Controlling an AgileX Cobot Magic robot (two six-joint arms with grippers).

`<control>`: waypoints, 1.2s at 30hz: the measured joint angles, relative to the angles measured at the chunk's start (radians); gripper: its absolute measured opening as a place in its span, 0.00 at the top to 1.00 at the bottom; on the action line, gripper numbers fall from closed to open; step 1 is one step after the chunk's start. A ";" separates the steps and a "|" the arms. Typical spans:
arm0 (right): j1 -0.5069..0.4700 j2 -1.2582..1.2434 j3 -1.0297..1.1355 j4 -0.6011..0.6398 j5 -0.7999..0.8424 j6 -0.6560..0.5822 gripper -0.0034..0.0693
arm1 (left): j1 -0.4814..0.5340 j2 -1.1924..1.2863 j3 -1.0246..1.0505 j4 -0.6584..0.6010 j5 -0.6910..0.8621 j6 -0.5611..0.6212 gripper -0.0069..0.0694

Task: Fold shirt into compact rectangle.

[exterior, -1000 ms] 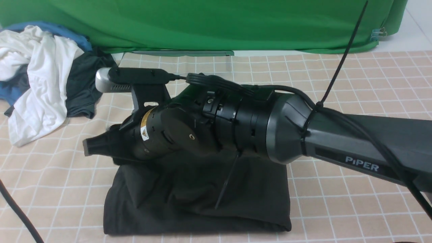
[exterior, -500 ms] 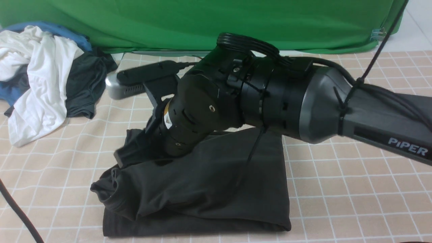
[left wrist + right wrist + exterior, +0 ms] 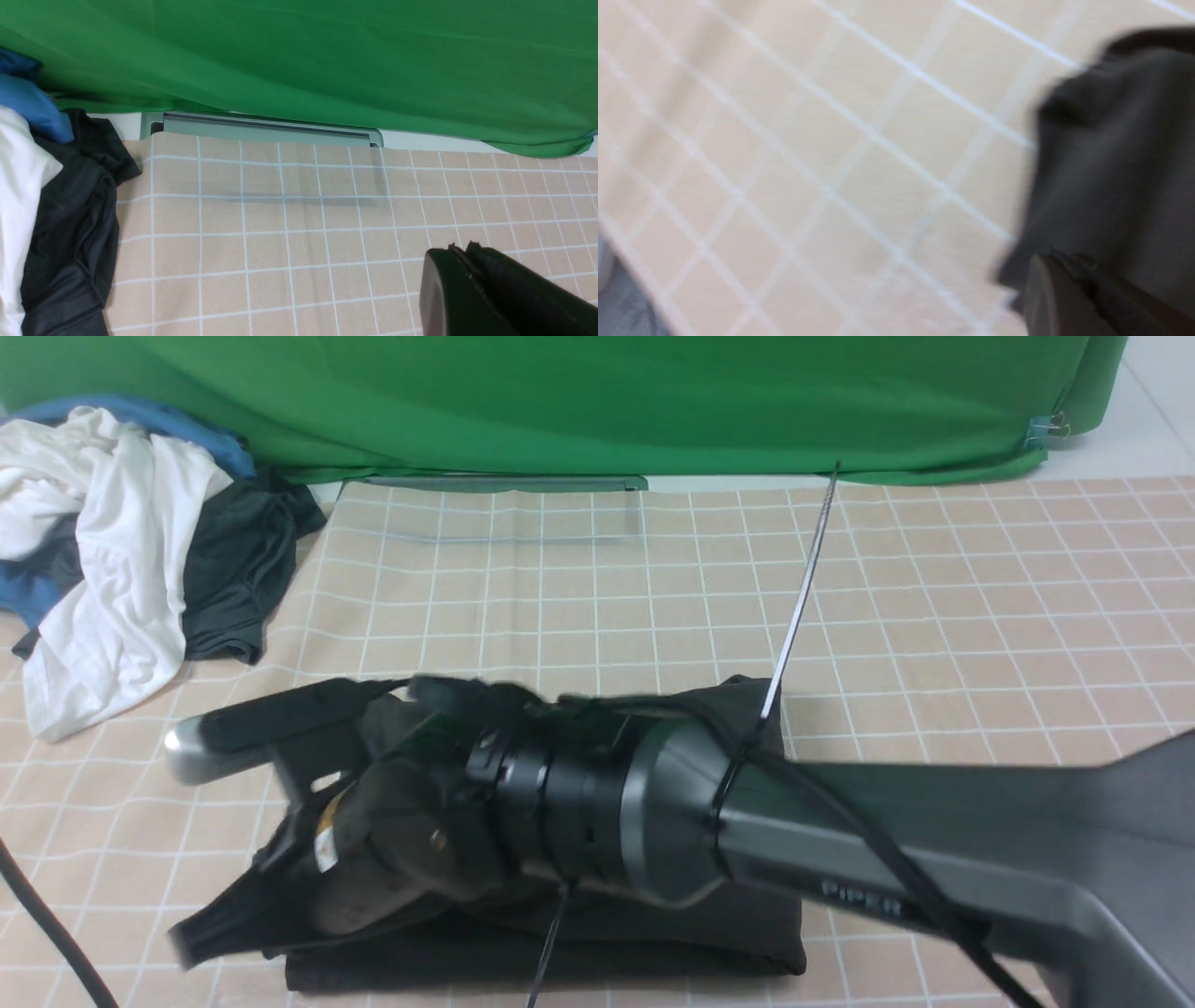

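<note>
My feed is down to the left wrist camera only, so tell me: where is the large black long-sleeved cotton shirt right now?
Observer: The folded black long-sleeved shirt lies on the beige white-gridded tablecloth, near its front edge, about centre.
Operator: And the right arm?
Observer: It reaches across above the shirt, and the right gripper is low at the shirt's left end.
Operator: Jaws?
Observer: Shut, right beside dark cloth. Blur hides whether any cloth is pinched.
</note>
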 joint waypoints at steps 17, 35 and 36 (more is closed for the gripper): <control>-0.190 -0.275 0.053 -0.183 0.470 -0.119 0.92 | 0.000 -0.104 0.132 -0.001 -0.002 -0.047 0.89; -0.208 -0.355 0.354 -0.186 0.233 -0.116 0.92 | 0.002 -0.211 0.788 -0.008 -0.004 -0.015 0.89; -0.217 -0.397 0.354 -0.191 0.249 -0.124 0.92 | 0.002 -0.217 0.818 -0.017 -0.004 -0.015 0.89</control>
